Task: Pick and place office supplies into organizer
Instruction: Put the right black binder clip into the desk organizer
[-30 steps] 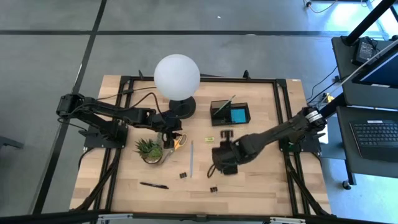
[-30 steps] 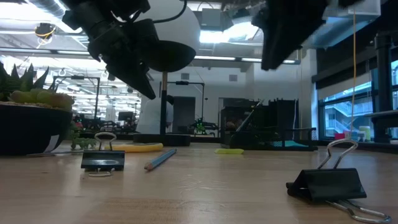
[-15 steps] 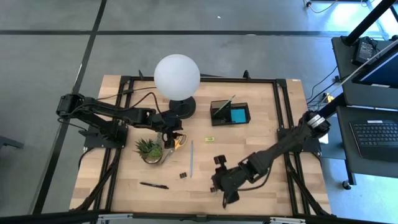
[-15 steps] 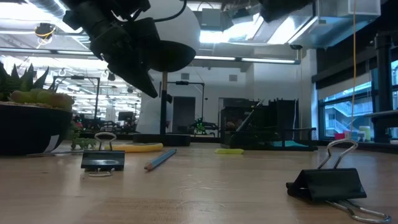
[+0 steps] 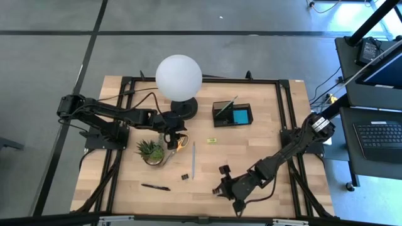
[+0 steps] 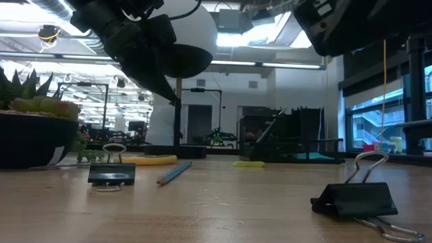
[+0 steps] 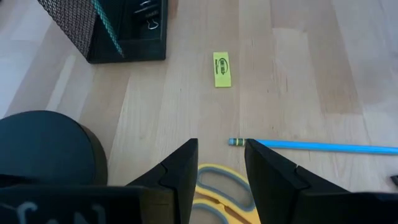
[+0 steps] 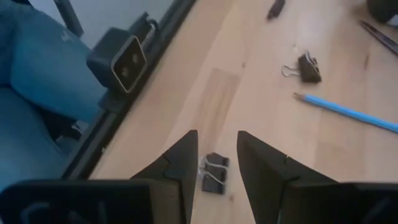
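The yellow-handled scissors (image 5: 181, 144) lie flat beside the plant. My left gripper (image 7: 221, 146) hangs open just above their handle loops (image 7: 217, 180) and does not touch them. A black binder clip (image 8: 214, 174) lies on the wood near the table's near edge. My right gripper (image 8: 216, 140) is open above it, slanting down, and in the low view it stays well clear of the clip (image 6: 354, 199). The black organizer (image 5: 232, 113) stands at the far side with a blue pad (image 5: 240, 117) inside. A blue pencil (image 5: 193, 160), a second clip (image 5: 185, 177), a black pen (image 5: 155, 186) and a small yellow piece (image 5: 211, 140) lie loose.
The white globe lamp (image 5: 179, 75) with its round black base (image 7: 43, 143) stands close to my left gripper. The green potted plant (image 5: 151, 150) sits beside the scissors. A small camera (image 8: 124, 59) is mounted at the table's near edge. Black frame rails run along the table's sides.
My right gripper has swung from the middle of the table toward its near edge and come lower, tipping as it went. It now hangs over the binder clip there. Its fingers have kept the same gap.
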`<state>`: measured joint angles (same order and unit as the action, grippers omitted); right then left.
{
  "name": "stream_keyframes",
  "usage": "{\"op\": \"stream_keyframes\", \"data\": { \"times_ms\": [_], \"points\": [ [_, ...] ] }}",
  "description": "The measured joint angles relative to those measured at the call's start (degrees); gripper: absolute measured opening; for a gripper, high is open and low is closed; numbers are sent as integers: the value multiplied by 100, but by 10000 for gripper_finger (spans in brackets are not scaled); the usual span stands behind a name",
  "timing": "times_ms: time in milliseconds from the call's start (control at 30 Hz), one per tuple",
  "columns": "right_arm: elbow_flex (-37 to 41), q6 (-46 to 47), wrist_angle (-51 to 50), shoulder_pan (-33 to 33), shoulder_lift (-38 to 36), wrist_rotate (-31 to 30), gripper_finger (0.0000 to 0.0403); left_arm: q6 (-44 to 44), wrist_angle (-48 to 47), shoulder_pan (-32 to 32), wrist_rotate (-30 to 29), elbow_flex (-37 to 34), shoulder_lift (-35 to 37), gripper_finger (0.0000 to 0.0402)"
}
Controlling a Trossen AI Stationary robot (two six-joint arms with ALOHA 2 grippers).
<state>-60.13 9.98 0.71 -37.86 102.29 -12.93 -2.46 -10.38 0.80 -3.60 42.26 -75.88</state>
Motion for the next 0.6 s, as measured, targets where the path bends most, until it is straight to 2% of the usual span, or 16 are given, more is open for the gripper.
{"op": "stream_keyframes", "data": {
  "times_ms": [167,400,600],
  "points": [
    [243,-90,668,-55,337,-14,115,0,-1,0,0,0,0,127],
    [-87,-710,656,-55,983,-54,115,-29,12,0,0,0,0,127],
    [-106,-547,352,-84,1007,-342,114,-133,10,0,0,0,0,127]
  ]
}}
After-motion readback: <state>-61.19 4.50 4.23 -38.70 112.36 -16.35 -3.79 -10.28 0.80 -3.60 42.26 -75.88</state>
